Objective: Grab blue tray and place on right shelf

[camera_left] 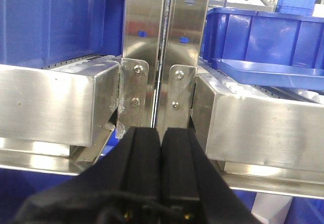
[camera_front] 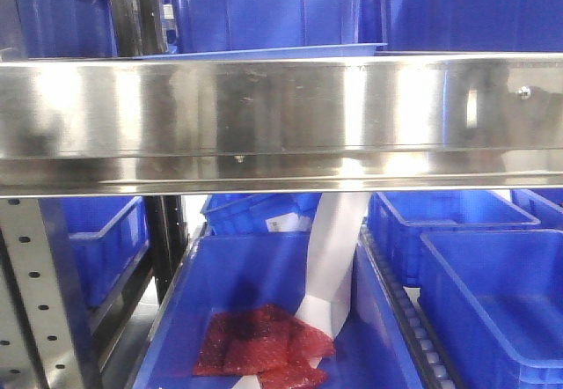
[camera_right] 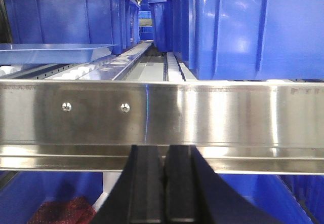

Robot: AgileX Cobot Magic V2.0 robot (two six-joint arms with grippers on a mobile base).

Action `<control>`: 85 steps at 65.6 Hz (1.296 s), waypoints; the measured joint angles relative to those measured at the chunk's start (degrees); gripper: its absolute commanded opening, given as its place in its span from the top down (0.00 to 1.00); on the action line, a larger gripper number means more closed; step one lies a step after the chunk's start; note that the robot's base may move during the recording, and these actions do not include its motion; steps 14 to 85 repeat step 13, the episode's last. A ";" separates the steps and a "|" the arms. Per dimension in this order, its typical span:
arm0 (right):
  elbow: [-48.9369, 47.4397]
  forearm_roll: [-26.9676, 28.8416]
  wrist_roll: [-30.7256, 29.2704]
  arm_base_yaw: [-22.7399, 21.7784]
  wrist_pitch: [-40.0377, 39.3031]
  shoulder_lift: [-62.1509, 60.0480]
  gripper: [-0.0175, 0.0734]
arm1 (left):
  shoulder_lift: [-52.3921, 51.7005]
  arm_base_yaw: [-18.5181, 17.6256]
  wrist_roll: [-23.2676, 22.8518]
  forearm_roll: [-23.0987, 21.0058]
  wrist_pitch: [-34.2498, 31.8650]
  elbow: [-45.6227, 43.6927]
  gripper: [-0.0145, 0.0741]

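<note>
The blue tray [camera_right: 50,52] lies flat on the rollers of the right shelf, seen at the left of the right wrist view. It also shows in the left wrist view [camera_left: 273,73] at the right, and as a thin blue rim [camera_front: 264,52] just above the shelf's steel front rail [camera_front: 281,116] in the front view. My left gripper [camera_left: 161,130] is shut and empty, facing the perforated steel uprights [camera_left: 162,31]. My right gripper [camera_right: 164,149] is shut and empty, just below and in front of the shelf's front rail [camera_right: 202,117].
Deep dark blue bins [camera_front: 264,6] stand on the shelf behind and beside the tray, one large at the right [camera_right: 243,26]. Below the rail, more blue bins [camera_front: 493,310] hold a red mesh bag [camera_front: 264,341] and a white paper strip [camera_front: 334,266].
</note>
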 measured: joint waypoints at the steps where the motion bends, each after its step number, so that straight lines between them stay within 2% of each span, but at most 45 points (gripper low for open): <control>1: 0.00 0.00 0.00 0.00 0.00 0.00 0.75 | 0.00 0.00 0.00 0.00 0.00 0.00 0.89; 85: 0.00 0.00 0.00 0.00 0.00 0.00 0.75 | 0.00 0.00 0.00 0.00 0.00 0.00 0.89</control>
